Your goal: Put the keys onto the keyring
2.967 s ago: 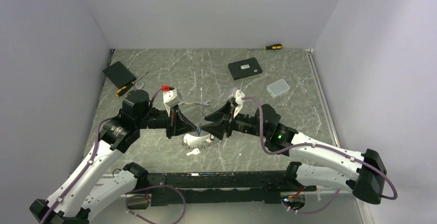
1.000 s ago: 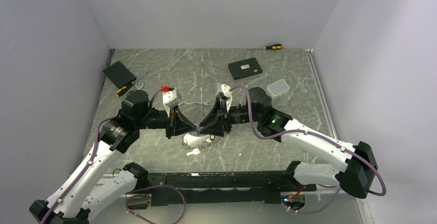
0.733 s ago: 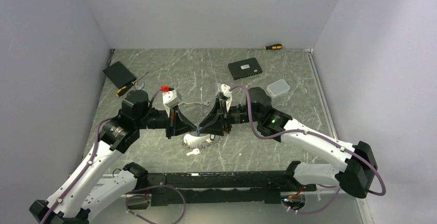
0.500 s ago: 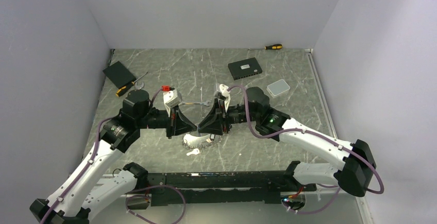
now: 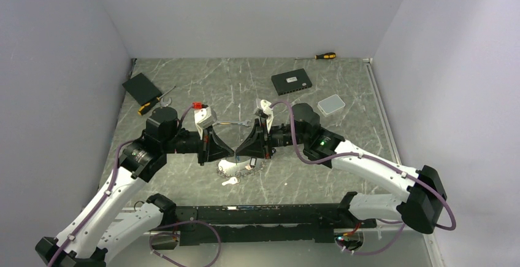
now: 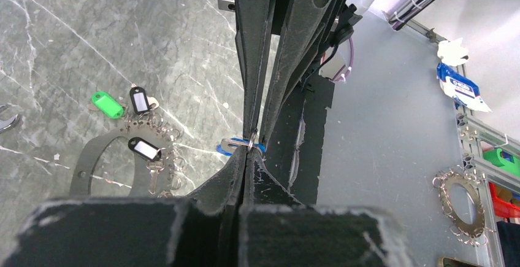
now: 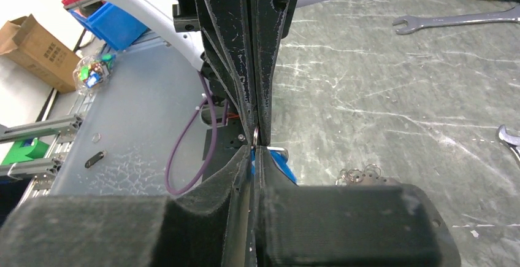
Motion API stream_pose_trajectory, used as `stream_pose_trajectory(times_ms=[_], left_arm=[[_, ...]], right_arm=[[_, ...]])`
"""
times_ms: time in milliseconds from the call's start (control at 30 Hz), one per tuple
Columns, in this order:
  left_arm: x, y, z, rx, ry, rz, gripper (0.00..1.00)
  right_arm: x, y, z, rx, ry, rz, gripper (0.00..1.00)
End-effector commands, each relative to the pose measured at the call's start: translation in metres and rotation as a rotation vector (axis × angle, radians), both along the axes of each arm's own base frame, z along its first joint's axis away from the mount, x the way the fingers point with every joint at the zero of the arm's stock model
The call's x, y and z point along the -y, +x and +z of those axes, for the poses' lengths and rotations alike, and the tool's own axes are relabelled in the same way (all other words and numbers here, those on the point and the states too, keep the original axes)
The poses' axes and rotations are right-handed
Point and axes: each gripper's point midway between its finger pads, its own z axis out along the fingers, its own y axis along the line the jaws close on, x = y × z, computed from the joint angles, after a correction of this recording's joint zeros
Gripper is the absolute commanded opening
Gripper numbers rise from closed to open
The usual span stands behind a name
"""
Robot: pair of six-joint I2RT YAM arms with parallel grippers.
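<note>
— From above?
— Tip to tip high above the keyring (image 5: 240,167): left gripper (image 5: 233,152), right gripper (image 5: 238,153). White key (image 5: 230,181) loose nearby.
— Left wrist?
— Clamped on the blue key (image 6: 235,147). Keyring lower left on the table (image 6: 73,34), tagged keys (image 6: 144,148) along its rim.
— Right wrist?
— Pressed shut at that key; hard to say whether actually pinching it.
</note>
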Motion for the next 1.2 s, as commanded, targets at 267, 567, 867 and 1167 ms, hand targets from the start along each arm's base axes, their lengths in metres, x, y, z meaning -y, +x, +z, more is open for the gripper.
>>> stream_pose_trajectory(times_ms=[267, 567, 867, 1167], left_arm=[[0.001, 0.004, 0.004, 0.038, -0.01, 0.0, 0.0], [-0.001, 0.012, 0.001, 0.015, 0.01, 0.054, 0.84], [-0.019, 0.048, -0.019, -0.062, 0.098, 0.338, 0.84], [-0.059, 0.076, -0.105, -0.279, 0.354, 0.73, 0.72]], right_arm=[[-0.009, -0.006, 0.031, 0.061, 0.082, 0.043, 0.0], [0.001, 0.009, 0.017, 0.052, 0.053, -0.1, 0.0], [0.033, 0.035, -0.016, 0.031, -0.015, -0.372, 0.0], [0.056, 0.05, -0.05, 0.012, -0.092, -0.53, 0.0]])
